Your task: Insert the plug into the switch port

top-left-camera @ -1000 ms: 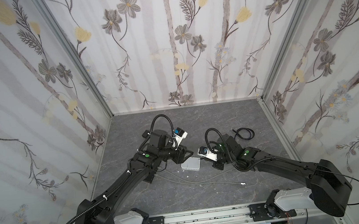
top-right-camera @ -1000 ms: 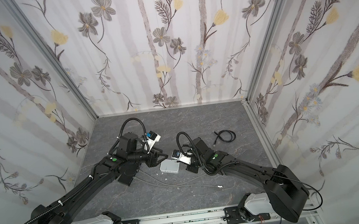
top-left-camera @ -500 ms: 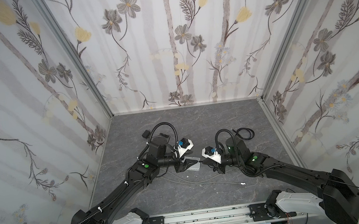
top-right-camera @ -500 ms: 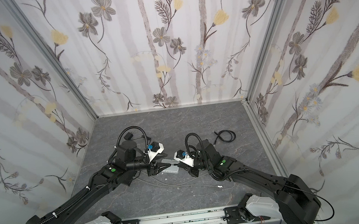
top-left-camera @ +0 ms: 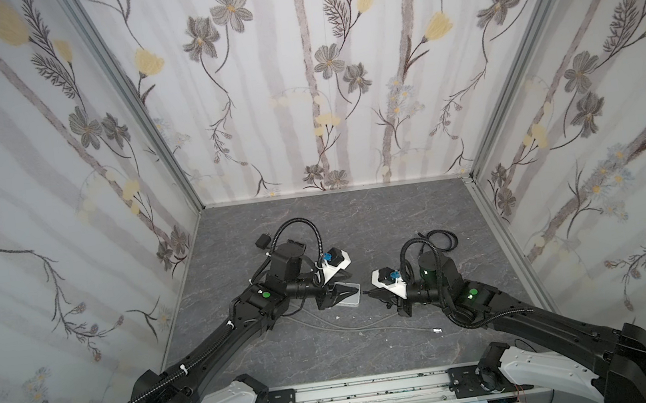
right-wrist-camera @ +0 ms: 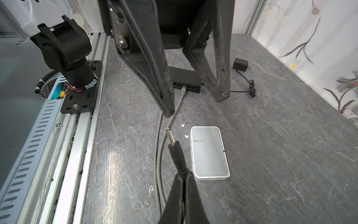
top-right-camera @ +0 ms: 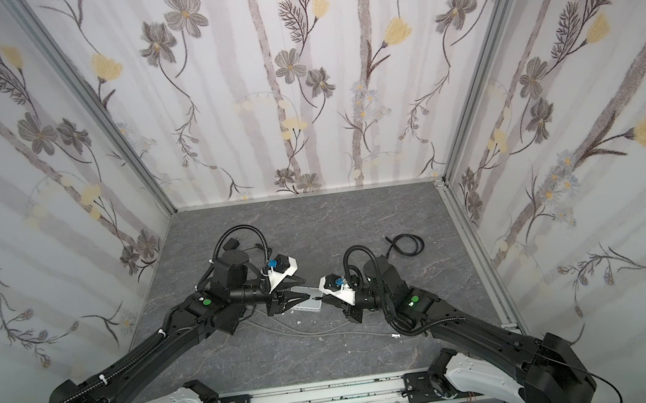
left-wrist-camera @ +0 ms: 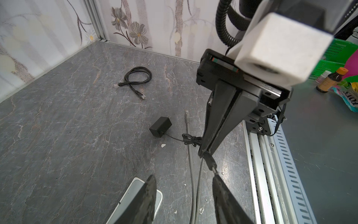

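The right jaws are clenched on the rear of the black barrel plug (right-wrist-camera: 175, 153), whose metal tip hangs just beside the white switch (right-wrist-camera: 209, 151). The switch lies flat on the worktop (right-wrist-camera: 280, 155). The left jaws stand released over the switch, gripping nothing. Pinched so far back, the plug could pivot off line at contact — and the unheld switch would likely slide away under the push.
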